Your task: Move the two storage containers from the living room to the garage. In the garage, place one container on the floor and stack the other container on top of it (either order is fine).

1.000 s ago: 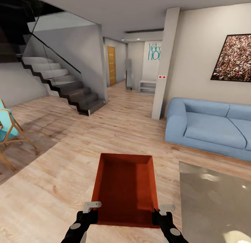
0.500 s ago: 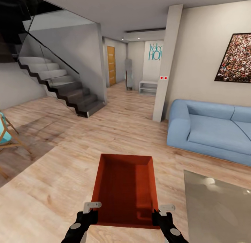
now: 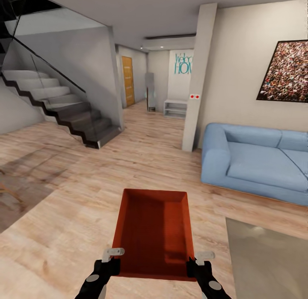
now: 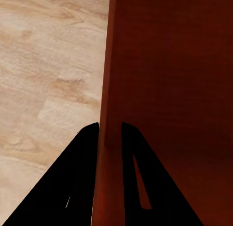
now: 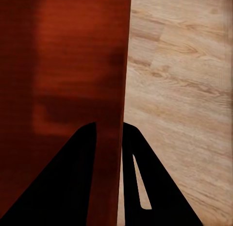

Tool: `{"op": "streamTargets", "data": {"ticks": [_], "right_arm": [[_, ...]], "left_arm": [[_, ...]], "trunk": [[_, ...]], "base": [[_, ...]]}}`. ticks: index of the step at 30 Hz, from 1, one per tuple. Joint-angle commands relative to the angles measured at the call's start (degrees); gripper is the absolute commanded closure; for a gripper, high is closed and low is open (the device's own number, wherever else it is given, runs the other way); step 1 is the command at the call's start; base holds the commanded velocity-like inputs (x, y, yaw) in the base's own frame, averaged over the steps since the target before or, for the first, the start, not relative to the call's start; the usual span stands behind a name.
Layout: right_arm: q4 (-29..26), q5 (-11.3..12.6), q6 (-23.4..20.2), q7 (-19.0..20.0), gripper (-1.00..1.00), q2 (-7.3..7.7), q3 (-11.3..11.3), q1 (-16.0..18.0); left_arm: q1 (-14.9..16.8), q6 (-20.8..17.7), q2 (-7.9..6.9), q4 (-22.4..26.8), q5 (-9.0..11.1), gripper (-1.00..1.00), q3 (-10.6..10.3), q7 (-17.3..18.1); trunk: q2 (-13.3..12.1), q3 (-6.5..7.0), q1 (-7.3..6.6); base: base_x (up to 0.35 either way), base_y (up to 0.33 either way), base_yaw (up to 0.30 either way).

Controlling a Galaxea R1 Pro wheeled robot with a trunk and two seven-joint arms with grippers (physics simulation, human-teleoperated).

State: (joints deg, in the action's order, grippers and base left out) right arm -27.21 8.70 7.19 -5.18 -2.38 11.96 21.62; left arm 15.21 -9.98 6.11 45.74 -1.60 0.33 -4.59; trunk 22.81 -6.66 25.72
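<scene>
A rust-red storage container point(image 3: 154, 234) was carried low in front of the robot, above the light wood-plank floor point(image 3: 64, 222) of the living room. It was a rectangular open-top bin with shallow, slightly flared walls and a plain flat bottom, matte and faintly shadowed inside.

The left gripper point(image 3: 112, 252) held its near left corner and the right gripper point(image 3: 201, 257) its near right corner. In the left wrist view the dark fingers point(image 4: 77, 177) of the left gripper point(image 4: 109, 138) stood one on each side of the thin side wall of the container point(image 4: 170, 90), jaws closed upon it. The right wrist view showed the same for the right gripper point(image 5: 109, 136), its fingers point(image 5: 77, 177) pinching the opposite wall point(image 5: 73, 66).

The head view alone took in the room: a blue sofa point(image 3: 256, 162), a dark staircase point(image 3: 64, 112) with glass balustrade, a white square pillar point(image 3: 197, 76), a speckled framed picture point(image 3: 285, 72), a grey glossy rug point(image 3: 267, 260) and a wooden door point(image 3: 127, 80) down the hallway.
</scene>
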Motion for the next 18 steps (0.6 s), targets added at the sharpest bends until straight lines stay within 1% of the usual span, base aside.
{"op": "streamTargets", "data": {"ticks": [1,7,9,13,18], "right_arm": [[-0.81,0.35,0.55,-0.97,1.00,0.01,-0.18,0.08],[-0.78,0.35,0.55,-0.97,1.00,0.01,-0.18,0.08],[-0.75,0.35,0.55,-0.97,1.00,0.01,-0.18,0.08],[-0.74,0.35,0.55,-0.97,1.00,0.01,-0.18,0.08],[-0.57,0.35,0.55,-0.97,1.00,0.01,-0.18,0.08]], "left_arm": [[0.00,-2.06,3.02,0.00,0.47,1.00,-1.65,0.64],[0.00,-2.06,3.01,0.00,0.46,1.00,-1.65,0.64],[0.00,-2.06,3.02,-0.01,0.46,1.00,-1.65,0.58],[0.00,-2.06,3.03,-0.03,0.46,1.00,-1.65,0.55],[0.00,-2.06,3.03,0.01,0.46,1.00,-1.65,0.52]], "trunk": [[0.11,-0.12,0.06],[0.11,-0.12,0.06],[0.11,-0.12,0.06],[0.11,-0.12,0.06],[0.11,-0.12,0.06]], "base": [[0.328,0.105,-0.039],[0.328,0.108,-0.007],[0.328,0.110,0.149],[0.328,0.110,0.231],[0.328,0.110,0.044]]}}
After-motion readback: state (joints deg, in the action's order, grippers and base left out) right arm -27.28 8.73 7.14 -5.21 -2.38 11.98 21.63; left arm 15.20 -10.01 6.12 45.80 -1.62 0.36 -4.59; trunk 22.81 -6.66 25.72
